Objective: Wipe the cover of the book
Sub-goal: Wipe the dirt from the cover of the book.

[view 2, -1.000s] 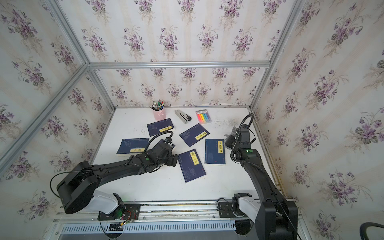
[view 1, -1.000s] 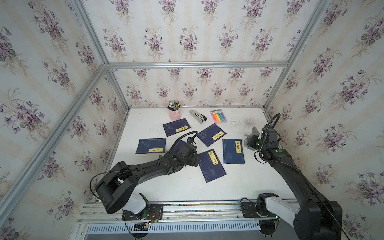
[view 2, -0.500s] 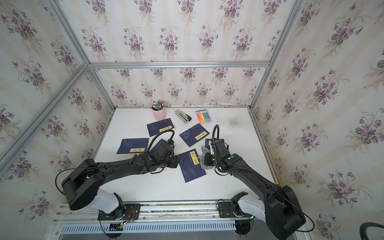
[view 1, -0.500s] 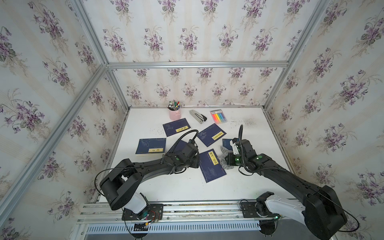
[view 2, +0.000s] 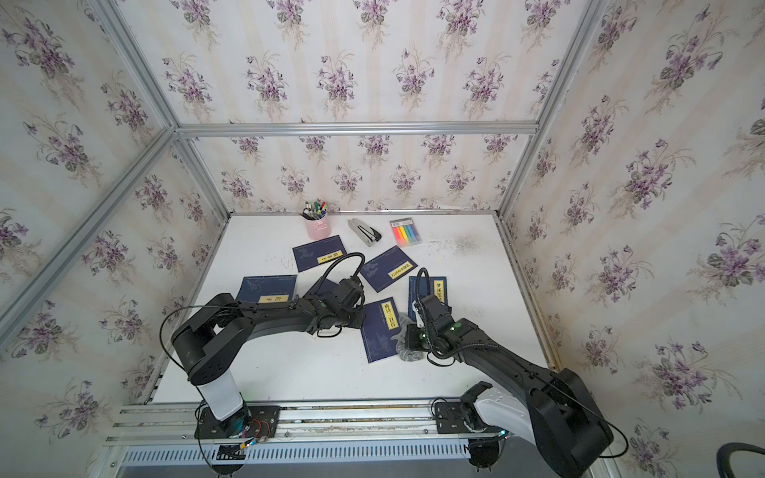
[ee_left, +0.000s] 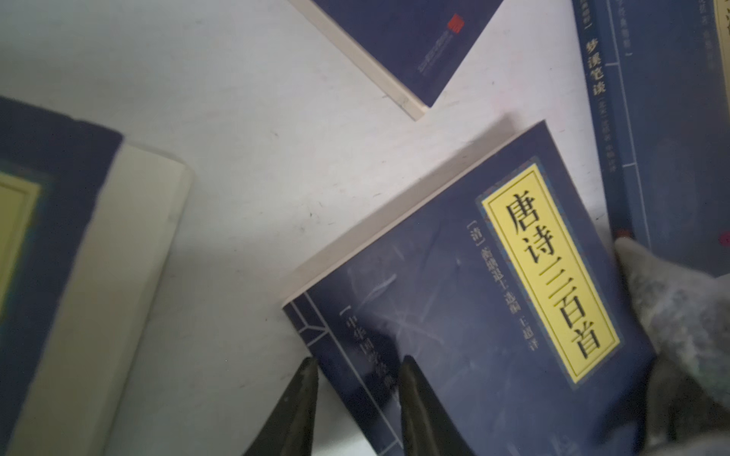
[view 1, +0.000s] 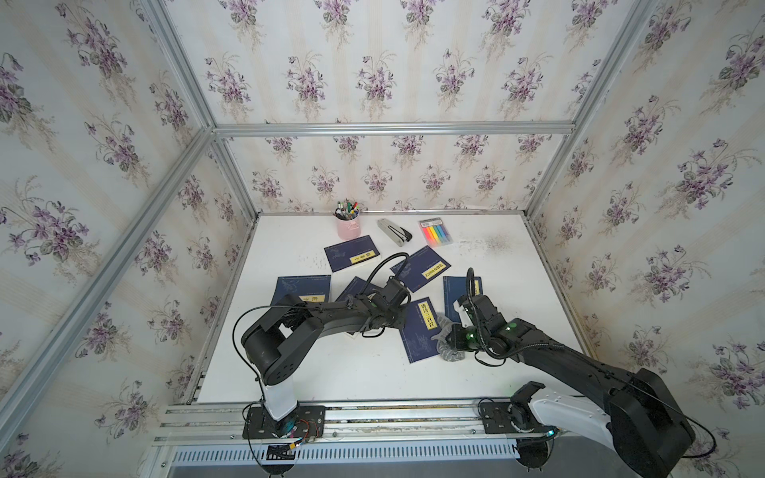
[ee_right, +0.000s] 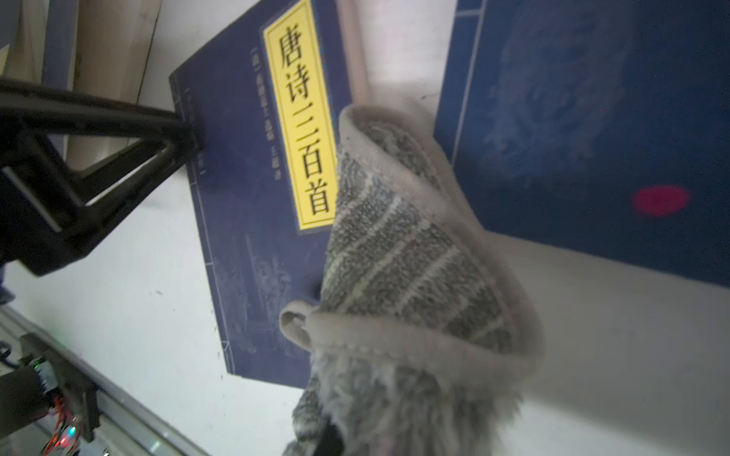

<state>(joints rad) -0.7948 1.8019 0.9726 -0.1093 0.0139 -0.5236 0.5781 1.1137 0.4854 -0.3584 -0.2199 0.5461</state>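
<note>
Table (view 1: 331,372) layout: far-edge row, books (view 1: 352,253) spread mid-table.
Pen cup (view 1: 347,225), stapler (view 1: 394,232), highlighter pack (view 1: 435,232) run left to right along far edge; cloth (view 1: 447,345) overlaps right edge of nearest book (view 1: 420,335).
</note>
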